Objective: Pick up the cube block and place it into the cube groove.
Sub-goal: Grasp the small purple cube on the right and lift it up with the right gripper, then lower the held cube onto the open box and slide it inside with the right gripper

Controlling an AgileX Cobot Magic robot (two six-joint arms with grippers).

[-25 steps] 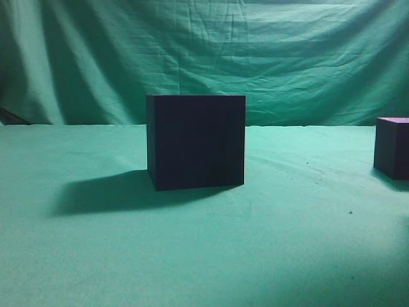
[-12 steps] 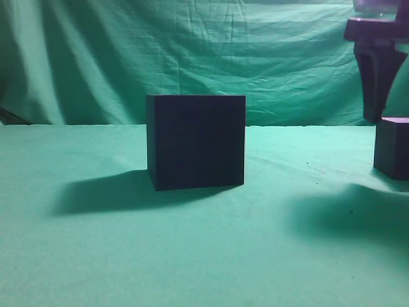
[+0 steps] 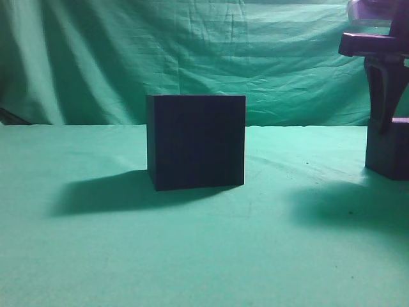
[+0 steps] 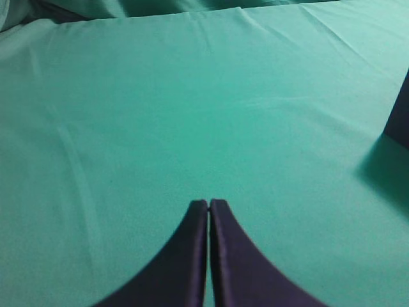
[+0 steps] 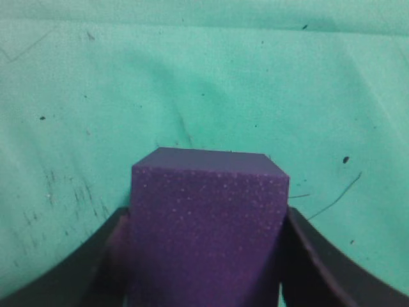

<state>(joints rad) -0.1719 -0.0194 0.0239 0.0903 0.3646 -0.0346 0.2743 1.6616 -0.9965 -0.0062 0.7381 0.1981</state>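
The cube block [image 5: 208,236] is a small dark cube with a purplish top. It stands on the green cloth at the far right of the exterior view [image 3: 387,153]. My right gripper [image 5: 206,216] straddles it from above, one finger pressed on each side, and it shows in the exterior view [image 3: 385,125] too. The cube groove [image 3: 196,142] is the big dark box in the middle of the table; its recess is hidden side-on. My left gripper [image 4: 209,203] is shut and empty above bare cloth, out of the exterior view.
Green cloth [image 3: 128,256] covers the table, and a green curtain [image 3: 128,57] hangs behind. A dark edge [image 4: 401,115] at the right border of the left wrist view is likely the big box, with its shadow beside it.
My right arm came down into view at the far right and its fingers now enclose the cube block. The block has shifted slightly left. The big box has not moved.
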